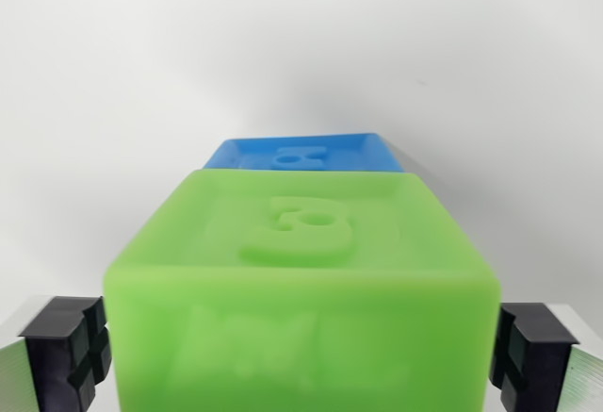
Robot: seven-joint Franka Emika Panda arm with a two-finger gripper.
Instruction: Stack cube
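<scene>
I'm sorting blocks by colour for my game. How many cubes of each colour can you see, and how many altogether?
Green cube, between the fingers: 1
Blue cube, right behind the green one: 1
Total: 2 cubes

A: What carries everything here?

B: A plain white surface (pixel 141 73). It fills the upper half of the frame and runs down both sides, with no marks or edges that I can make out.

A: And what lies on it?

B: A blue cube (pixel 306 154), just above the frame's centre, with a raised figure on its top face. A soft grey shadow spreads from it toward the right. In front, filling the lower centre, is a green cube (pixel 301 280).

A: Does the green one rest on the surface too?

B: Its underside is out of frame, so I cannot tell.
</scene>
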